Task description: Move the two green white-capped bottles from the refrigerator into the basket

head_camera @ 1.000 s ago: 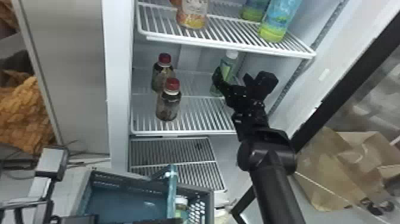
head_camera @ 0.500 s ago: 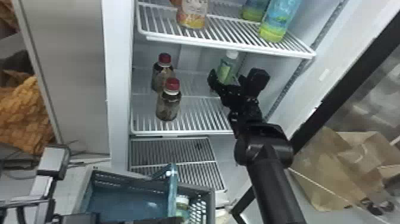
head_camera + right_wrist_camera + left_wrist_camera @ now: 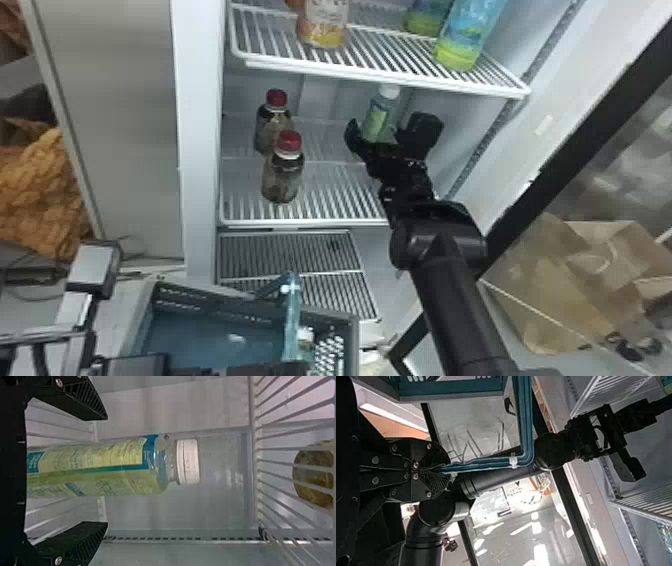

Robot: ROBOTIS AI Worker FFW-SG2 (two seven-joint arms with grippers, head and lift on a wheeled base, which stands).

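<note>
One green white-capped bottle (image 3: 377, 117) stands on the refrigerator's middle shelf. My right gripper (image 3: 389, 131) is open, its fingers on either side of the bottle's lower part. From the right wrist, the bottle (image 3: 95, 469) lies between the spread fingers of the right gripper (image 3: 106, 471), with a gap on each side. A white-capped bottle (image 3: 305, 337) is in the basket (image 3: 352, 320), partly behind its handle. Low in the head view, the left gripper (image 3: 250, 369) is at the basket; in its wrist view the left gripper (image 3: 443, 469) is shut at the teal handle (image 3: 486, 464).
Two red-capped bottles (image 3: 284, 172) stand on the same shelf, left of the right gripper. The upper shelf (image 3: 380, 75) passes above the green bottle and carries other bottles (image 3: 462, 37). The refrigerator's side wall and open door (image 3: 560, 150) are to the right, near a paper bag (image 3: 560, 290).
My right gripper has shifted a little to the left, bringing its open fingers around the green bottle, which has stayed standing. The left arm and basket show hardly any movement.
</note>
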